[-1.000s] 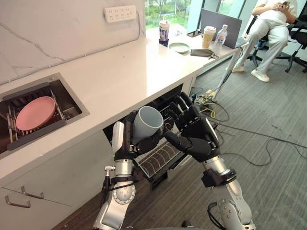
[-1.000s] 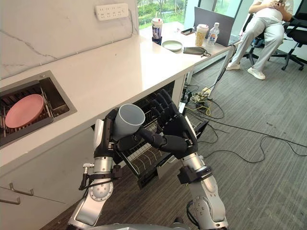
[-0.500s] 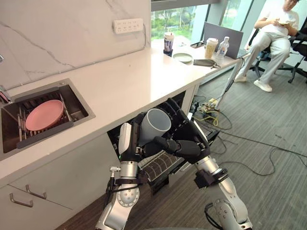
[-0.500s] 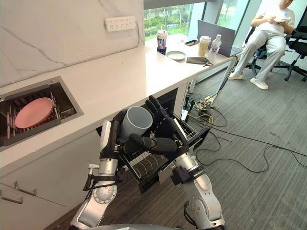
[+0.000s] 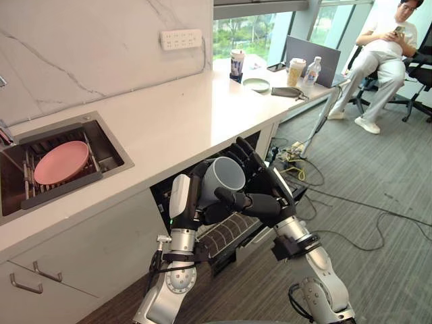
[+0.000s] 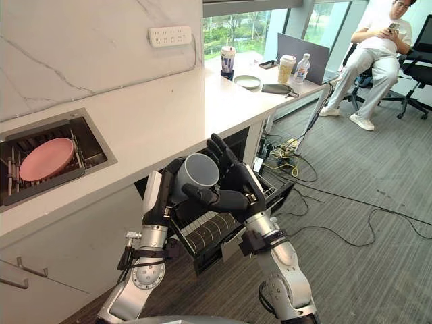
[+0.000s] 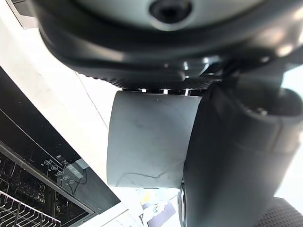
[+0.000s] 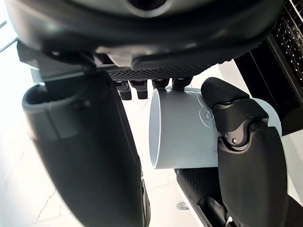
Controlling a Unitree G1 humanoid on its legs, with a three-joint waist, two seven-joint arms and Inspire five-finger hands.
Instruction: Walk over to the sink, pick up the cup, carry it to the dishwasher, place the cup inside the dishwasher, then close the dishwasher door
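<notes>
The grey cup [image 5: 223, 177] is tilted, mouth up and towards the right, just in front of the counter edge. My left hand [image 5: 183, 196] is curled round its lower side and base, and the left wrist view shows the cup [image 7: 147, 137] held between fingers and thumb. My right hand [image 5: 266, 192] lies against the far side with straight fingers, its thumb reaching across under the rim. In the right wrist view the cup [image 8: 182, 130] sits between that hand's fingers and thumb. Below both hands is the pulled-out dishwasher rack [image 5: 229, 233].
The sink [image 5: 101, 145] at the left holds a pink plate [image 5: 61, 162]. At the white counter's [image 5: 189, 108] far end stand cups, a bottle, a small plate and a laptop. A person [image 5: 381, 61] sits on a chair at the back right. Cables [image 5: 351, 202] cross the carpet.
My right hand has closed in from beside the cup until its fingers and thumb are against it. The cup has tipped slightly to the right. The camera view also shifted.
</notes>
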